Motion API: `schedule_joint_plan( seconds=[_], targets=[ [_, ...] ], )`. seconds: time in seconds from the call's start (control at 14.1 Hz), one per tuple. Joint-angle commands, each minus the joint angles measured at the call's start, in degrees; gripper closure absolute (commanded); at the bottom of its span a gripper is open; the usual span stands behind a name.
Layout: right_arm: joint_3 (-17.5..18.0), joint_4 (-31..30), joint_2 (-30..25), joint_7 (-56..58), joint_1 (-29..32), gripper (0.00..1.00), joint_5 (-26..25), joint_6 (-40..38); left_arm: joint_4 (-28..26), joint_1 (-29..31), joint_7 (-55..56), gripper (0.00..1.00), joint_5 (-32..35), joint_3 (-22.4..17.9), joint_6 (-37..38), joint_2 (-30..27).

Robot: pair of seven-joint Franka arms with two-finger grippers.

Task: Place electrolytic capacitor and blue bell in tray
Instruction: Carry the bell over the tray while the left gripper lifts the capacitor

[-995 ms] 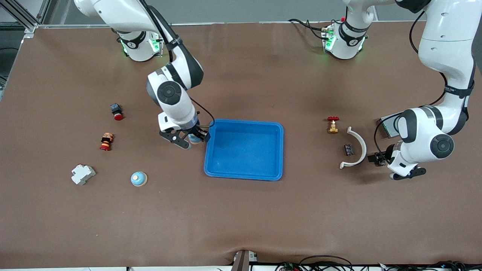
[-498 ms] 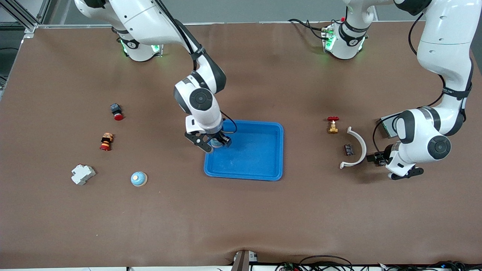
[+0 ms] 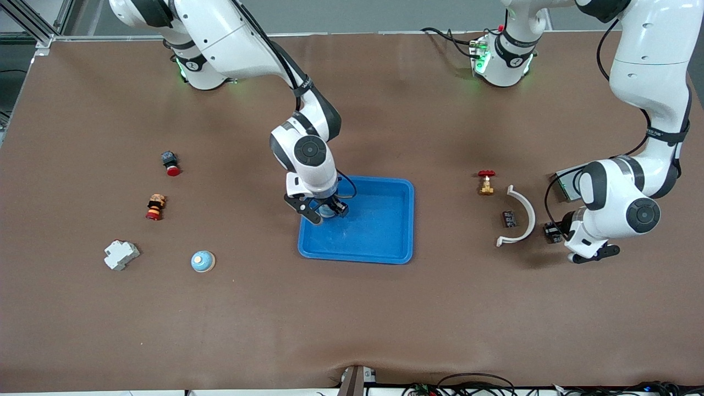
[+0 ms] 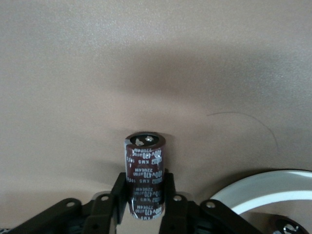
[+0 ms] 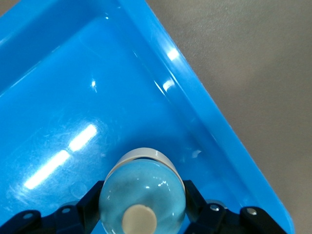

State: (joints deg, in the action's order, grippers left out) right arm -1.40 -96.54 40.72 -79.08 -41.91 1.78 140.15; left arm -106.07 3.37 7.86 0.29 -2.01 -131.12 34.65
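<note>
Right gripper [image 3: 325, 210] carries the blue bell [image 5: 141, 194] in over the blue tray [image 3: 385, 192], clamped at the tray's 9 o'clock side, while left gripper [image 4: 145, 197] just clamps the electrolytic capacitor [image 4: 144, 174] on the table near the white arc's [image 3: 522, 214] 3 o'clock, so both parts are now gripped.

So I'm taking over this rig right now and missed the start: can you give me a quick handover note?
Right gripper: shut on the blue bell, over the tray.
Left gripper: shut on the capacitor, at the table beside the white curved bracket, toward the left arm's end.
Done: both parts gripped.
Left: release the bell in the tray; carry the capacitor over and release it there.
Another blue bell-like dome sits on the table.
</note>
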Motion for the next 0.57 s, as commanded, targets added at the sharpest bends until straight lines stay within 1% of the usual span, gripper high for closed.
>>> schedule_joint_plan(
  seconds=[0.0,0.07,0.21,0.28,0.43,0.5],
  targets=[
    [-0.63,1.53,1.2,-1.6,-0.72,1.0,0.42,0.56,0.42,0.58,0.23,0.95,-1.08,0.07,-0.36,0.06],
    [-0.63,1.53,1.72,-2.82,-0.89,1.0,0.33,0.73,0.6,0.67,0.23,1.0,-1.08,-0.01,-0.28,0.06],
    [-0.63,2.49,2.69,-3.62,-1.59,1.0,0.24,0.82,0.86,0.49,0.23,1.0,-1.08,-0.01,-0.01,-0.37],
    [-0.63,2.76,2.96,-3.63,-1.77,1.0,0.33,0.82,1.82,0.49,0.05,1.0,-1.08,-0.01,0.25,-0.46],
    [-0.63,2.85,3.31,-3.71,-1.95,1.0,0.33,0.82,3.84,0.41,-0.04,1.0,-1.08,-0.01,3.48,-1.25],
    [-0.63,3.02,3.31,-3.97,-1.77,0.79,0.42,0.82,5.51,0.32,0.05,1.0,-1.08,-0.01,6.46,-1.6]
  ],
)
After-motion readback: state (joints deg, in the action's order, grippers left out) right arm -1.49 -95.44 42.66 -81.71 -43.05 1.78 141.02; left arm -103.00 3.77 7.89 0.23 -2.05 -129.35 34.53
